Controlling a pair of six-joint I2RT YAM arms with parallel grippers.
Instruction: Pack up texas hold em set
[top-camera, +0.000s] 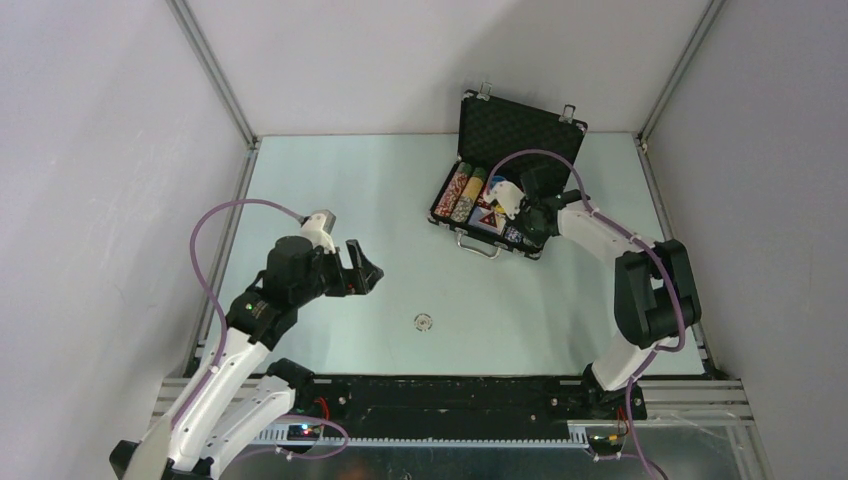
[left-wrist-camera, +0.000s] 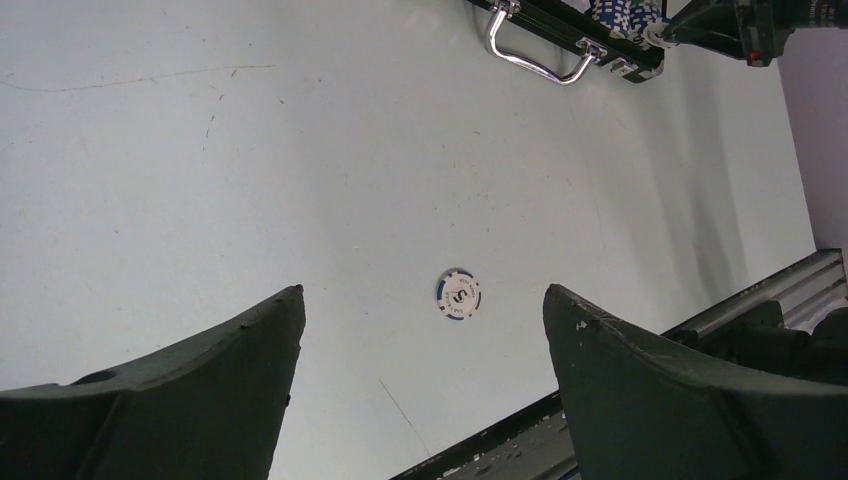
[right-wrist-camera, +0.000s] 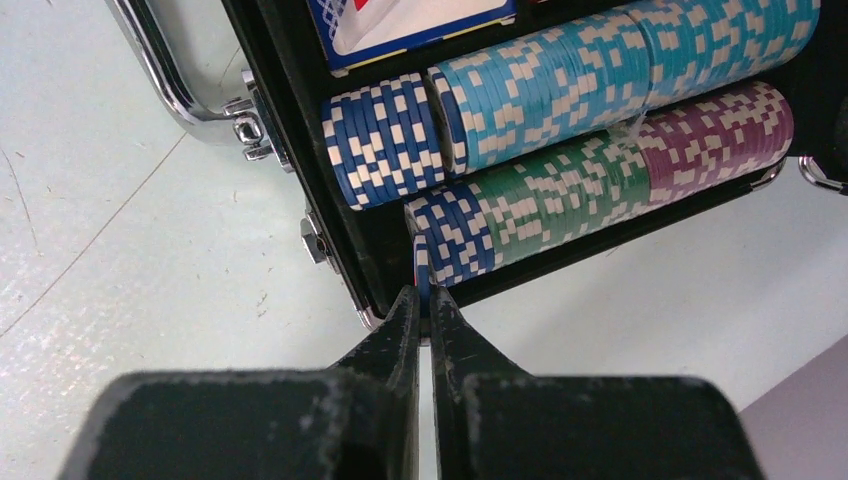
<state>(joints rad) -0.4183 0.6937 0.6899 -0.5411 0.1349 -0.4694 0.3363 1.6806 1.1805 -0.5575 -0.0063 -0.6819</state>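
The black briefcase (top-camera: 447, 214) lies open at the back right, lid (top-camera: 520, 130) upright, with rows of poker chips (right-wrist-camera: 560, 80) and a card deck (right-wrist-camera: 400, 25) inside. My right gripper (right-wrist-camera: 421, 296) is shut on a blue-and-white chip (right-wrist-camera: 421, 265), held edge-on at the near end of the lower chip row (right-wrist-camera: 560, 190). In the top view the right gripper (top-camera: 520, 232) sits over the case's near right corner. One loose white-and-blue chip (left-wrist-camera: 458, 295) lies flat on the table (top-camera: 424, 322). My left gripper (left-wrist-camera: 422, 292) hangs open above the table, left of that chip (top-camera: 365, 270).
The case's silver handle (left-wrist-camera: 535, 55) and latches (right-wrist-camera: 318, 240) face the arms. The table's near edge is a black rail (top-camera: 450, 390). Grey walls close in both sides.
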